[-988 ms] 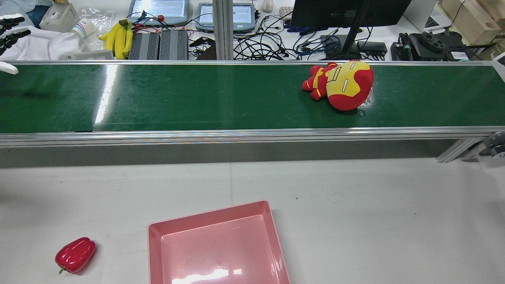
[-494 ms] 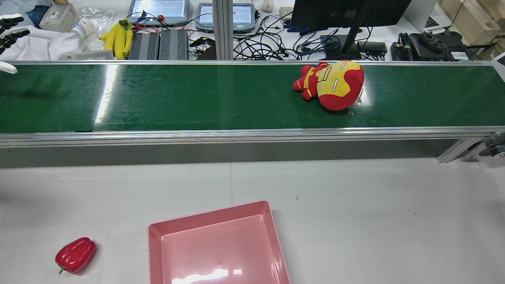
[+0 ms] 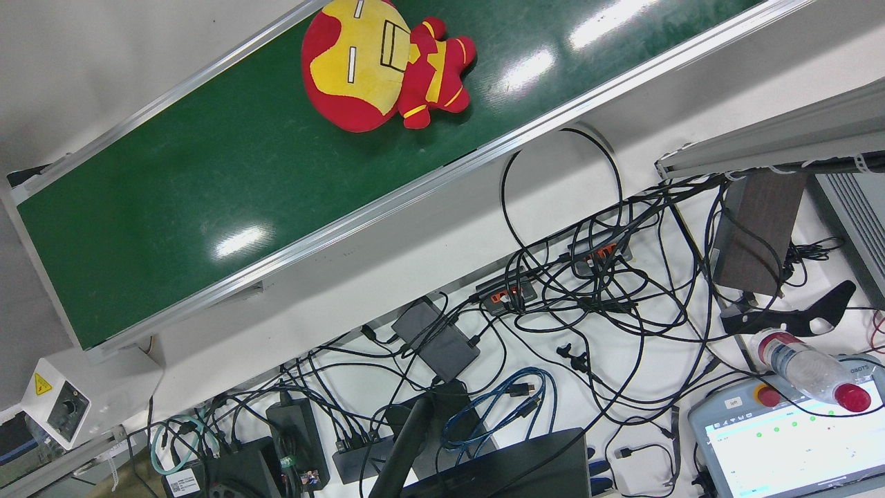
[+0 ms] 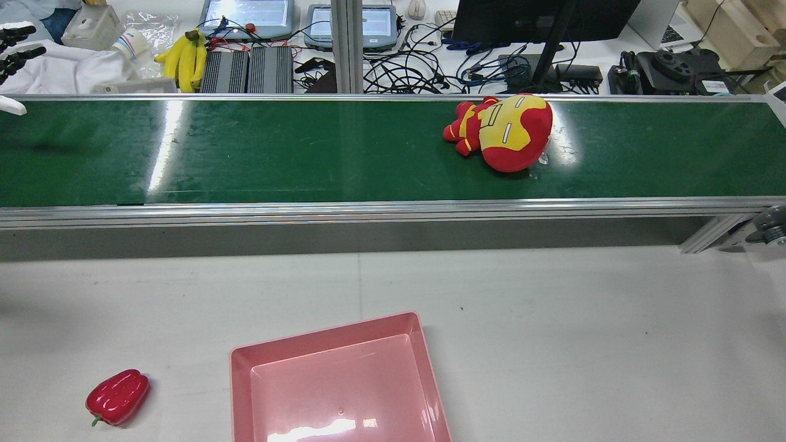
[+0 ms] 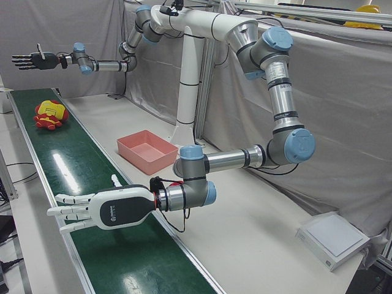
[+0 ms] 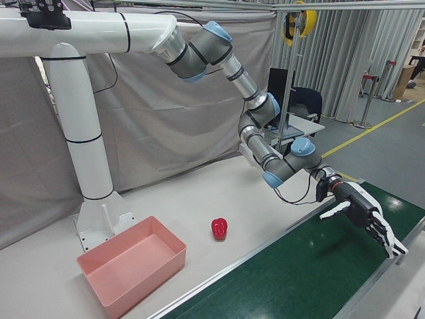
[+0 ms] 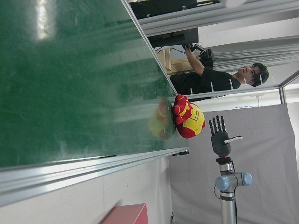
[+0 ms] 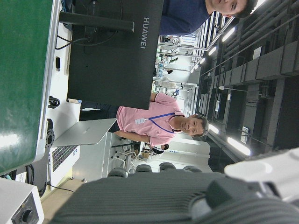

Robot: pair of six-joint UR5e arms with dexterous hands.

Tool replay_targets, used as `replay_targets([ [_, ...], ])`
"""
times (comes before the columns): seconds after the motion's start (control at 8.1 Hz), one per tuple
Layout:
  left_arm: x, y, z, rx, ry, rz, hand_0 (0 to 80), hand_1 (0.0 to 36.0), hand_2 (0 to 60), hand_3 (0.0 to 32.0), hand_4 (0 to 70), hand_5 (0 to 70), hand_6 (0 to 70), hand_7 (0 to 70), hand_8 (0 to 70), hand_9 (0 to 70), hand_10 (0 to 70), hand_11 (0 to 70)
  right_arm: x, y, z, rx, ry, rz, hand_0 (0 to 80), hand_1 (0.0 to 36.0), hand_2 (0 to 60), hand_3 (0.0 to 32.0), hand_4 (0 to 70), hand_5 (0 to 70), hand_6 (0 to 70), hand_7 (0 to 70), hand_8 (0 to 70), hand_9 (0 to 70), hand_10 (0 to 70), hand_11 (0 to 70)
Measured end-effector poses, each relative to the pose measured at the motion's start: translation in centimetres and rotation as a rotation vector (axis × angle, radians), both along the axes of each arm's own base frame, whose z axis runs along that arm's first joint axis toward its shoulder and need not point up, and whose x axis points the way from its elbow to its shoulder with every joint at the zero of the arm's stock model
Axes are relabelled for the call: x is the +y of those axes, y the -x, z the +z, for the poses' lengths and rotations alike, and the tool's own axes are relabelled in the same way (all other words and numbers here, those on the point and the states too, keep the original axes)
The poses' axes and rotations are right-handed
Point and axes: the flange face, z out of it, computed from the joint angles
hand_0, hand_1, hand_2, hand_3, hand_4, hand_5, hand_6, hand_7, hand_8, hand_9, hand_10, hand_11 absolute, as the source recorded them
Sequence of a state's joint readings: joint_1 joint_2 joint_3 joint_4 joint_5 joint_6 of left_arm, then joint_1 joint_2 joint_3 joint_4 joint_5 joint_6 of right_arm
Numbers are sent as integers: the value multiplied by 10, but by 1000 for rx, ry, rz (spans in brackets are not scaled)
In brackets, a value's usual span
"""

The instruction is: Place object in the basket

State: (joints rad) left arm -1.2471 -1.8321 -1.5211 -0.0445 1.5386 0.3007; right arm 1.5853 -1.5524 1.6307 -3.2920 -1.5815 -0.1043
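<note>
A red and yellow plush doll (image 4: 506,132) lies on the green conveyor belt (image 4: 307,153), right of its middle; it also shows in the front view (image 3: 359,69), the left-front view (image 5: 50,114) and the left hand view (image 7: 189,121). The pink basket (image 4: 331,344) stands empty on the grey table, near the front edge. My left hand (image 5: 92,211) is open with fingers spread, hovering over the belt's left end, far from the doll; its fingertips show at the rear view's edge (image 4: 15,49). My right hand (image 5: 33,60) is open and empty, raised above the belt's far right end beyond the doll.
A red bell pepper (image 4: 118,397) lies on the table left of the basket, also in the right-front view (image 6: 219,228). Behind the belt is a desk with cables, tablets, a monitor and bananas (image 4: 184,58). The belt has raised aluminium rails.
The doll has travelled leftwards along the belt in the rear view. Both hands, the basket and the pepper have stayed put.
</note>
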Motion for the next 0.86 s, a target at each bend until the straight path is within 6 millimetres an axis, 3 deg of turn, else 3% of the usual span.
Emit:
replay_targets([
  [0.86, 0, 0, -2, 2, -2, -1, 702, 221, 0, 0, 83, 193, 39, 36, 94, 149, 0, 0, 0, 0, 0, 0, 0, 1, 0, 0, 0, 0, 0, 0, 0, 0, 0, 0, 0, 0],
])
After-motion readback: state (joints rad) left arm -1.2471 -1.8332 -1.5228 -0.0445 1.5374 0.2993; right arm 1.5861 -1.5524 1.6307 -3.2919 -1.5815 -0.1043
